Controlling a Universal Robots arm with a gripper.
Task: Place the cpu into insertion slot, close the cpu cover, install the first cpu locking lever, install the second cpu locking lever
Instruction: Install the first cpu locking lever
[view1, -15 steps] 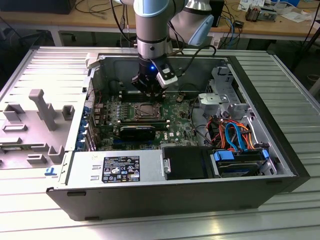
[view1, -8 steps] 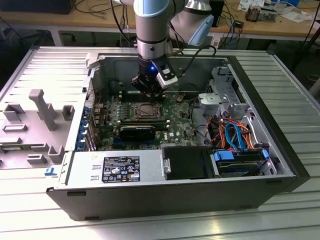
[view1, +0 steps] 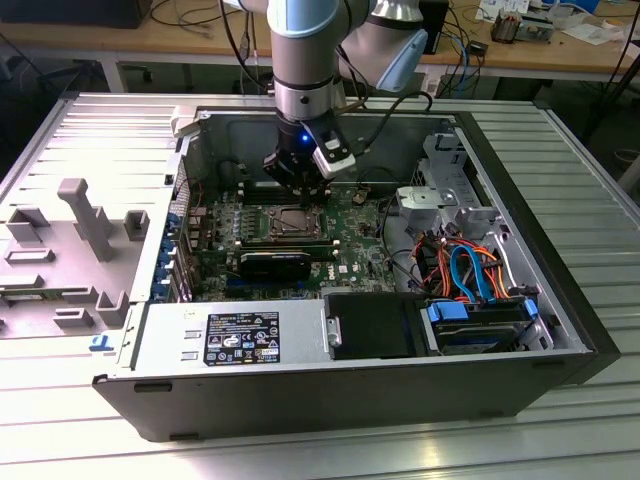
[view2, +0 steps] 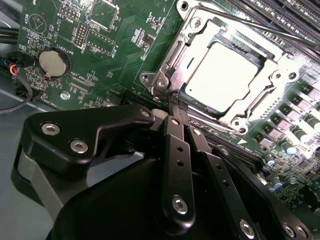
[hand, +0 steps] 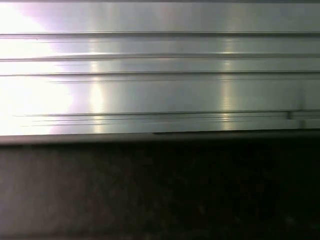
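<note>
The computer case (view1: 350, 400) lies open on its side on a ribbed metal table (view1: 580, 180), and the arm reaches down into it from the far side. The gripper (view2: 175, 102) has its two black fingers (view2: 179, 150) pressed together, tips meeting at the corner of the socket, right by a thin metal lever (view2: 250, 25) that runs along the socket's edge. Whether the tips pinch anything there, I cannot tell.

The cpu (view2: 225, 75) already sits flat in its slot, silvery top facing up and glaring under the light, its edges square with the socket. It is square, so no long axis shows. The cpu cover (view2: 192, 37) lies down around it, framing the chip through its open middle.

In the exterior view the socket (view1: 290, 222) sits mid-board on the green motherboard (view1: 350, 245), slightly toward that view's left. A white-and-black label (view1: 243, 338) sticks to the near power supply box; its print is too small to make out. A round coin battery (view2: 51, 62) rests on the board beside the socket.
</note>
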